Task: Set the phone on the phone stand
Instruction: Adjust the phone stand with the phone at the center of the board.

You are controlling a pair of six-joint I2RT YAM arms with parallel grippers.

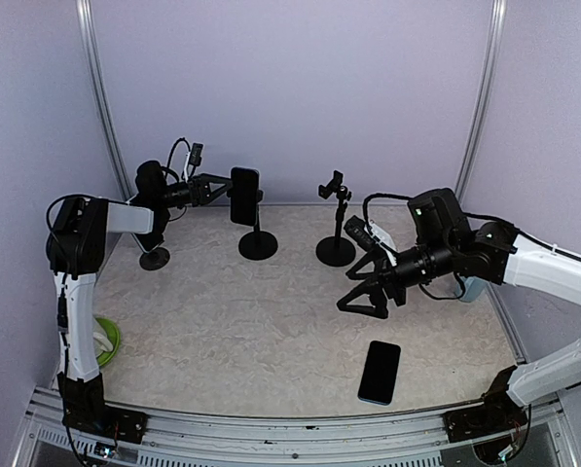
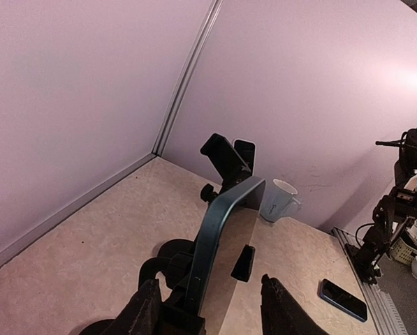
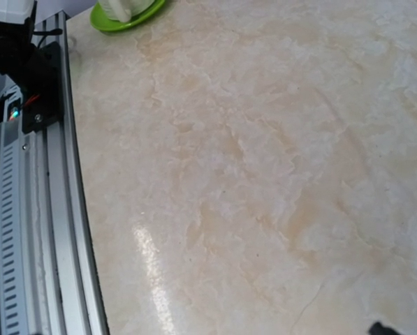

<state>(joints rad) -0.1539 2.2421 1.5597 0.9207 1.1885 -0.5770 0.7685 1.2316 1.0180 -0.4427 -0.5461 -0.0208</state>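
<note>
Left gripper (image 1: pixel 222 188) agape around phone (image 1: pixel 244 195); mug (image 2: pixel 278 199) beyond.

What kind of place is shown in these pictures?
Probably a robot lab test cell: a left arm and right arm bolted to a metal rail, plain lilac walls enclosing a marble-look table, and a phone stand.

The bottom edge of the left wrist view cuts off the fingers of the left gripper (image 2: pixel 209 285) and the lower end of the phone (image 2: pixel 217 230) between them; contact there cannot be told. The right gripper (image 1: pixel 366 292) shows in its own wrist view only as a dark sliver at the bottom edge.
</note>
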